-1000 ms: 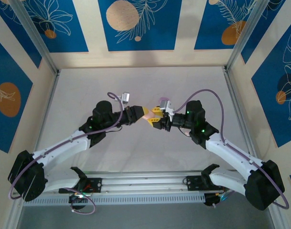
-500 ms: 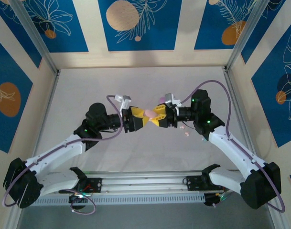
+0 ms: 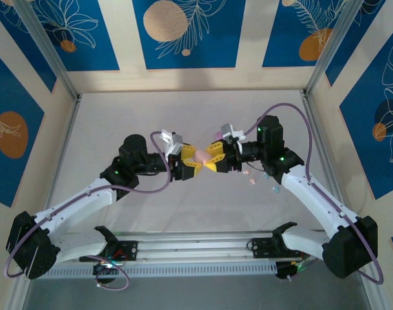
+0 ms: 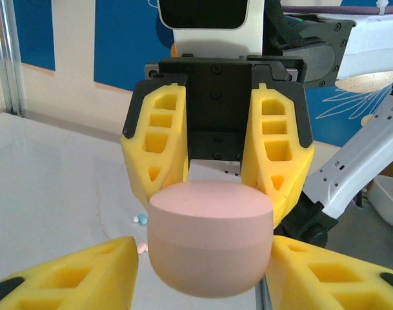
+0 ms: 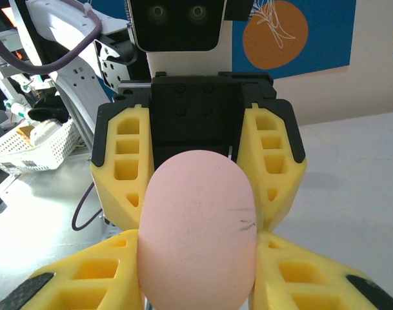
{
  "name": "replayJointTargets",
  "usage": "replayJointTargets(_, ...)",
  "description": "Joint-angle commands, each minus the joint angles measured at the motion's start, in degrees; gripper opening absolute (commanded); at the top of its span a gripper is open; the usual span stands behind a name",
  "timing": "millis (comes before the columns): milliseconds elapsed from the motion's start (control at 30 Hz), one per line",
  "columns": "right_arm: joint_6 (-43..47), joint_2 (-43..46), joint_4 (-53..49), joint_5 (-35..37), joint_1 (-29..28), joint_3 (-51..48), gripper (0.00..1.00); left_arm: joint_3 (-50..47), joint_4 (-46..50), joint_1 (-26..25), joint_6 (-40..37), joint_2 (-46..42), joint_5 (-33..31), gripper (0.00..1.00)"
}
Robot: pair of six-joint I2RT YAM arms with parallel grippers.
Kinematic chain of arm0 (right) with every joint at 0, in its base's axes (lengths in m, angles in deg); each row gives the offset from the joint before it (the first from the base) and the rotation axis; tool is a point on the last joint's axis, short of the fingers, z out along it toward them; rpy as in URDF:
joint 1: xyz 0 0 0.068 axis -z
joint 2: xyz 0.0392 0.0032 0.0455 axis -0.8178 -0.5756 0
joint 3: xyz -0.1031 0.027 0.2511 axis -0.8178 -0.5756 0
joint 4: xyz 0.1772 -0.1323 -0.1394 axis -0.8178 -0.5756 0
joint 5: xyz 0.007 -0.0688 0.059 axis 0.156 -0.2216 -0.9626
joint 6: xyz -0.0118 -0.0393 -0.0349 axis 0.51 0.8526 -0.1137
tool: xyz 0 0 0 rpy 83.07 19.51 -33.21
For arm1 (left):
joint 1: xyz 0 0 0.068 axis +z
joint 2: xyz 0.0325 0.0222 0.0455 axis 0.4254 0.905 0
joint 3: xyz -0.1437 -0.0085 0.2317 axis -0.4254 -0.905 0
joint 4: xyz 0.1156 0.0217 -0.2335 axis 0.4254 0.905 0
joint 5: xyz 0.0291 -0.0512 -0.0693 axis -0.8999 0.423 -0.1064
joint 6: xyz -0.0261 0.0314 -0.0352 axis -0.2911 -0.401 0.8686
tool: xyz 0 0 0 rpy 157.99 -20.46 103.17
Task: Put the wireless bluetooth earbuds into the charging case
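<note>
The right hand (image 3: 210, 157) pinches the pink charging case (image 3: 201, 155); the left hand (image 3: 192, 160) straddles it (gripping or not, I cannot tell). Earbuds (image 3: 251, 182), newly bared by the right arm (image 3: 299, 187), lie right of the case, uninserted.

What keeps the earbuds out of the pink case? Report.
The pink case itself looks shut. The right gripper grips it in the air, the left gripper flanks it, and the earbuds lie on the table under the right arm.
</note>
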Motion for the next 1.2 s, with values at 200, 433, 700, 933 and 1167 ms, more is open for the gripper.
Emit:
replayJointTargets(200, 0.90, -0.28, -2.14, -0.53, -1.24, 2.27, 0.31, 2.70, 0.68, -1.21, -1.65, 1.18, 2.23, 0.52)
replayJointTargets(433, 0.67, 0.02, -1.92, 0.93, -1.68, 2.18, 0.31, 3.61, 3.04, -1.74, -2.77, 1.38, 2.01, 0.37)
replayJointTargets(700, -4.32, 0.31, -2.77, 5.98, -0.75, 3.56, 0.38, 3.18, 6.56, -1.95, -6.32, 0.36, 2.70, 0.25)
replayJointTargets(933, -7.15, 0.40, -1.07, 9.65, 0.69, 2.75, 0.44, 2.99, 6.33, -2.17, -6.97, 0.15, 3.65, 0.24)
replayJointTargets(1167, -7.83, 1.34, 0.82, 13.69, 0.69, 1.66, 0.48, 2.82, 6.04, -2.17, -6.71, 0.22, 3.41, 0.23)
